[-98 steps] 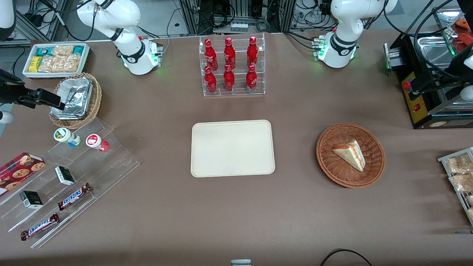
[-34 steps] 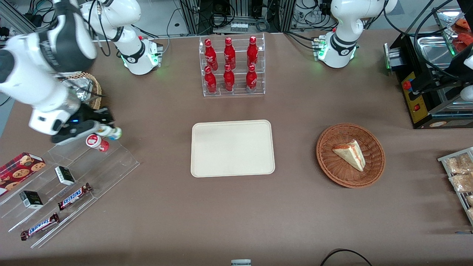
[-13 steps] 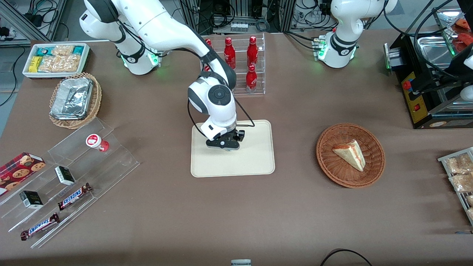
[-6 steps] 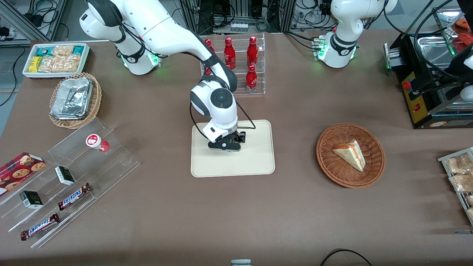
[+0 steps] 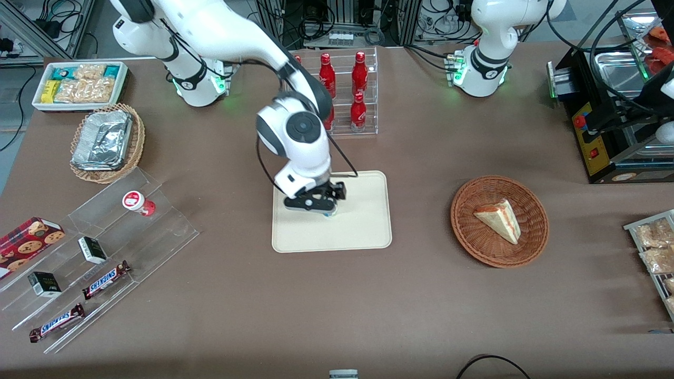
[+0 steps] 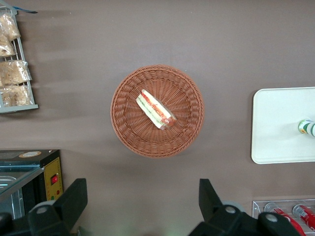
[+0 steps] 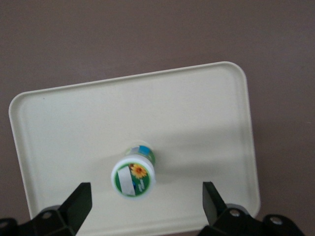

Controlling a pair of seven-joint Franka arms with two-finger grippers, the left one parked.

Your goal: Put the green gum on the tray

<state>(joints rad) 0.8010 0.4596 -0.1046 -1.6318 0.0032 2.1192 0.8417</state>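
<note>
The green gum (image 7: 134, 176) stands upright on the cream tray (image 7: 197, 113), its green-rimmed lid with a flower label facing up. My right gripper (image 7: 146, 204) is open above it, with a finger (image 7: 78, 202) apart from the bottle on either side. In the front view the gripper (image 5: 316, 202) hovers over the middle of the tray (image 5: 363, 226). It hides most of the gum (image 5: 330, 213), and only the teal base shows. The left wrist view also shows the gum (image 6: 306, 128) on the tray (image 6: 280, 118).
A red-lid bottle (image 5: 138, 202) sits on the acrylic stepped rack toward the working arm's end, with candy bars lower down. A rack of red cola bottles (image 5: 358, 95) stands farther from the camera than the tray. A wicker basket (image 5: 474, 242) with a sandwich lies toward the parked arm's end.
The gripper carried the green gum from the acrylic rack to the tray. In the last half second it has lifted off the bottle, which now stands free.
</note>
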